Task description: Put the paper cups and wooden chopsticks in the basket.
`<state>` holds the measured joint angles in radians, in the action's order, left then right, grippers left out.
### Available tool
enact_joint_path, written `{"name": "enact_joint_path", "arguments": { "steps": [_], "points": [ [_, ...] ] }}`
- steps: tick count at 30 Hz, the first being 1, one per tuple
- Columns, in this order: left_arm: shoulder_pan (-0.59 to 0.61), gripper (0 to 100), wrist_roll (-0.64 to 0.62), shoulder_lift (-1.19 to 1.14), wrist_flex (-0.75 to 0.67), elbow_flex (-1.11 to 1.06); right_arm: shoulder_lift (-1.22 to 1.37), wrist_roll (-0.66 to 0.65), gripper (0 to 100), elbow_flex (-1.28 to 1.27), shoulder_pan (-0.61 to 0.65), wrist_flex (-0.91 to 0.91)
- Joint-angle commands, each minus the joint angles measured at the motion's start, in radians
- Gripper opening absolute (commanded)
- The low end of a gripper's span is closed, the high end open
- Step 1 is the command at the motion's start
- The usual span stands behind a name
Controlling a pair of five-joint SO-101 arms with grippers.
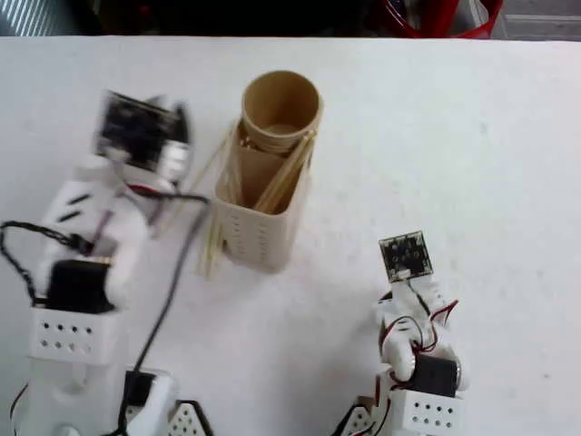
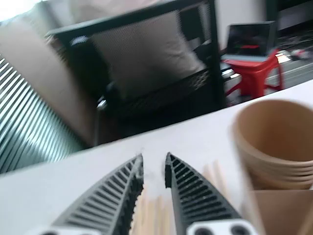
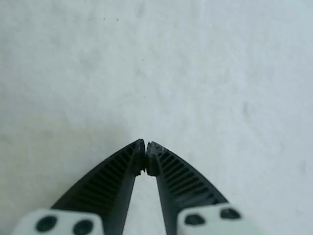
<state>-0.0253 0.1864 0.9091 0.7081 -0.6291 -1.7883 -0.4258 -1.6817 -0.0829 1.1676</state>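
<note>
A cream perforated basket (image 1: 259, 238) stands mid-table. Stacked brown paper cups (image 1: 281, 107) sit in its far end, and several wooden chopsticks (image 1: 287, 173) lean inside it. More chopsticks (image 1: 211, 243) lie on the table against its left side. My left gripper (image 2: 153, 164) hovers left of the basket, slightly open with nothing between its fingertips. Under it I see chopsticks (image 2: 149, 213), with the cups (image 2: 279, 142) and the basket wall (image 2: 281, 210) just beside it. My right gripper (image 3: 145, 149) is shut over bare table, near the front right.
The left arm (image 1: 91, 236) and its black cable (image 1: 172, 291) lie close to the basket's left side. The right arm (image 1: 413, 309) sits folded at the front right. A black mesh chair (image 2: 151, 63) and a red stool (image 2: 254, 71) stand beyond the table's far edge.
</note>
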Motion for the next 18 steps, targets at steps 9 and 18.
{"name": "enact_joint_path", "arguments": {
  "steps": [9,18],
  "points": [
    [0.564,2,0.287,-0.384,0.166,-0.028,-0.002,0.002,1.8,-0.009,-0.002,-0.012],
    [0.383,14,0.379,-0.727,0.287,0.095,-0.002,0.002,1.8,-0.009,-0.002,-0.012]
  ]
}}
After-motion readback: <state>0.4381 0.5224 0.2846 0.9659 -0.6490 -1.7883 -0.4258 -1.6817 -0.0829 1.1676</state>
